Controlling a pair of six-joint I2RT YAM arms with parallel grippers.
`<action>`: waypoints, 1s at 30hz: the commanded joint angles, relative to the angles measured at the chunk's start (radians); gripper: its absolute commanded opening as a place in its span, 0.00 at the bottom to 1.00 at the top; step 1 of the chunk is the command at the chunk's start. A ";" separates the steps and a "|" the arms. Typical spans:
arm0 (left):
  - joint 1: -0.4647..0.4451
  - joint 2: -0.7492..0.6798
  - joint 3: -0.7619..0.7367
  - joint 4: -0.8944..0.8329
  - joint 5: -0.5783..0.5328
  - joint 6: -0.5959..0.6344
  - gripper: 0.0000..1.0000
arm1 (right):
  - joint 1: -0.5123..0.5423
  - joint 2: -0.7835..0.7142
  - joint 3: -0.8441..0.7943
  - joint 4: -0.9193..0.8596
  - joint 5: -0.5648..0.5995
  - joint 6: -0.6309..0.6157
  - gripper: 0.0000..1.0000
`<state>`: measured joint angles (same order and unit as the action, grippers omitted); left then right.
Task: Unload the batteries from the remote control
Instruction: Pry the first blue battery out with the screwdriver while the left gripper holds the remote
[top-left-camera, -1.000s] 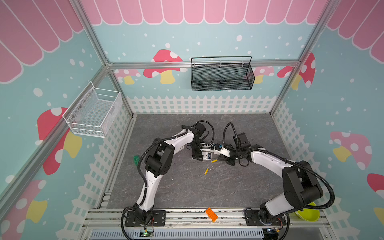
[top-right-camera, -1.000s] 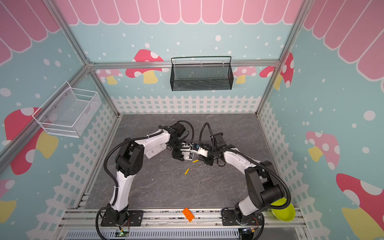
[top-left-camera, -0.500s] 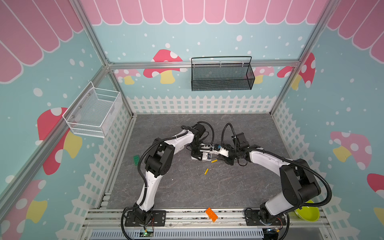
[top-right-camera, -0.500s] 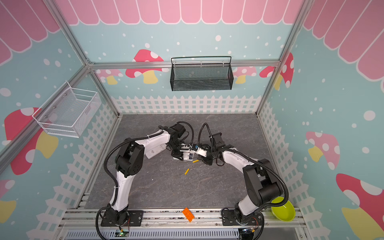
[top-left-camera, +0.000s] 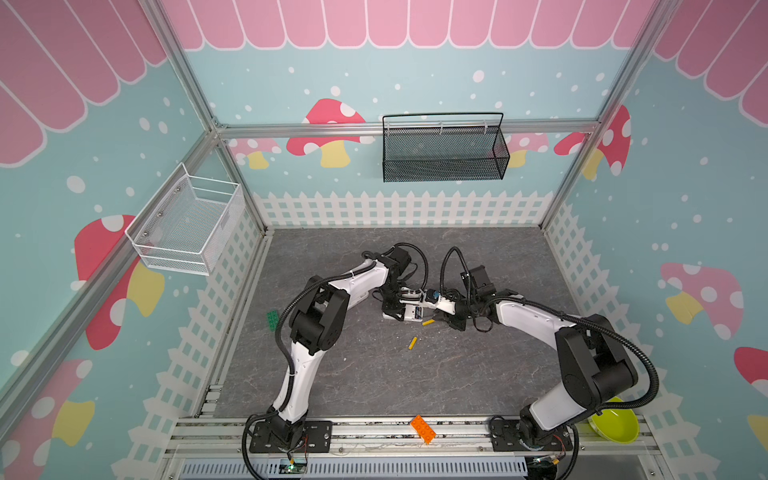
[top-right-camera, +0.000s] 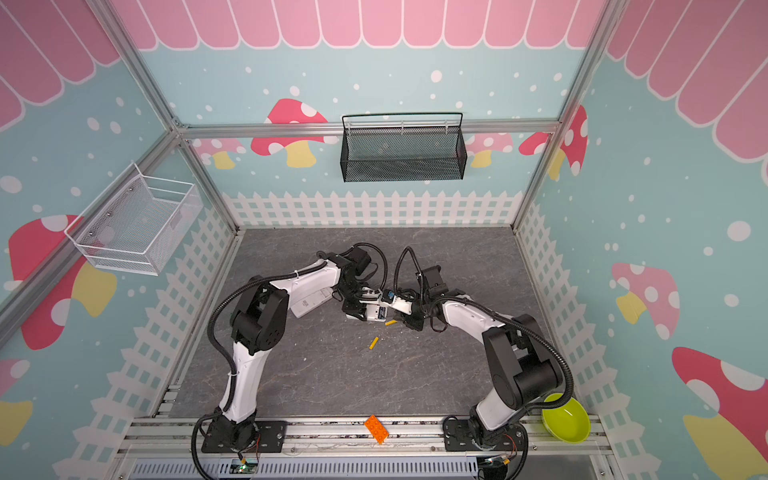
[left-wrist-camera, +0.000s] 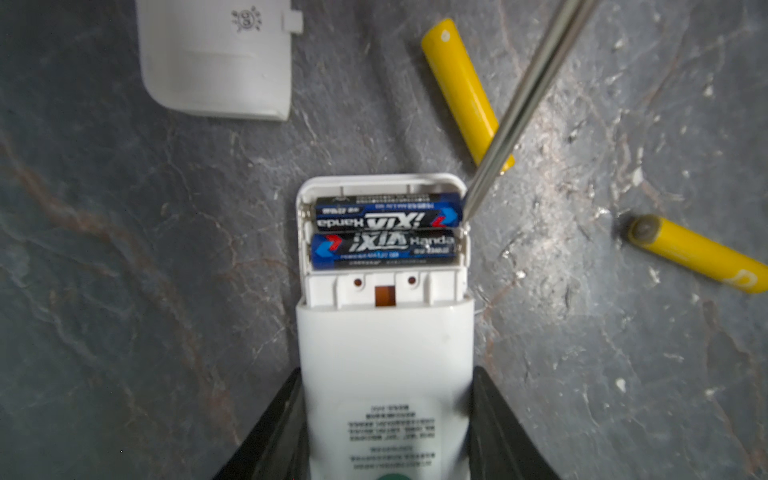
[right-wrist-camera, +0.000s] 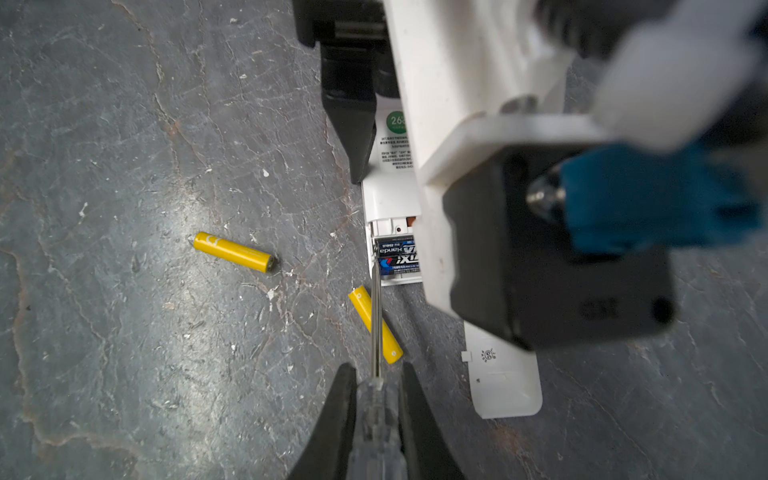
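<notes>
the left gripper (left-wrist-camera: 386, 390) clamps the remote control (left-wrist-camera: 384, 353) against the table (left-wrist-camera: 124, 249) so prying cannot shift it. the right gripper (right-wrist-camera: 376, 386) pinches the screwdriver (right-wrist-camera: 376, 316), tip at the end of one of two black batteries (left-wrist-camera: 386, 212), glossy with blue print, seated side by side in the open bay. two yellow batteries (left-wrist-camera: 461, 87) lie loose nearby.

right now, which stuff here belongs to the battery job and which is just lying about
Job: remote, black batteries inside it, yellow batteries already out, screwdriver, cover.
Lying about: orange brick, green brick, lime bowl, black basket, white basket.
</notes>
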<state>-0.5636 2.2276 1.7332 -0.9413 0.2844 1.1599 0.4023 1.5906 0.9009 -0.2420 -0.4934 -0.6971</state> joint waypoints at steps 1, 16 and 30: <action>0.002 0.021 -0.007 -0.037 0.001 0.047 0.34 | 0.015 0.008 0.005 -0.002 0.079 -0.055 0.00; -0.002 0.015 -0.027 -0.036 -0.009 0.070 0.33 | 0.027 -0.077 -0.033 0.106 0.180 -0.085 0.00; -0.012 0.014 -0.034 -0.031 -0.018 0.066 0.33 | 0.027 -0.083 -0.048 0.137 0.173 -0.070 0.00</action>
<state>-0.5640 2.2272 1.7329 -0.9382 0.2825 1.1782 0.4404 1.5280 0.8497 -0.1936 -0.3954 -0.7517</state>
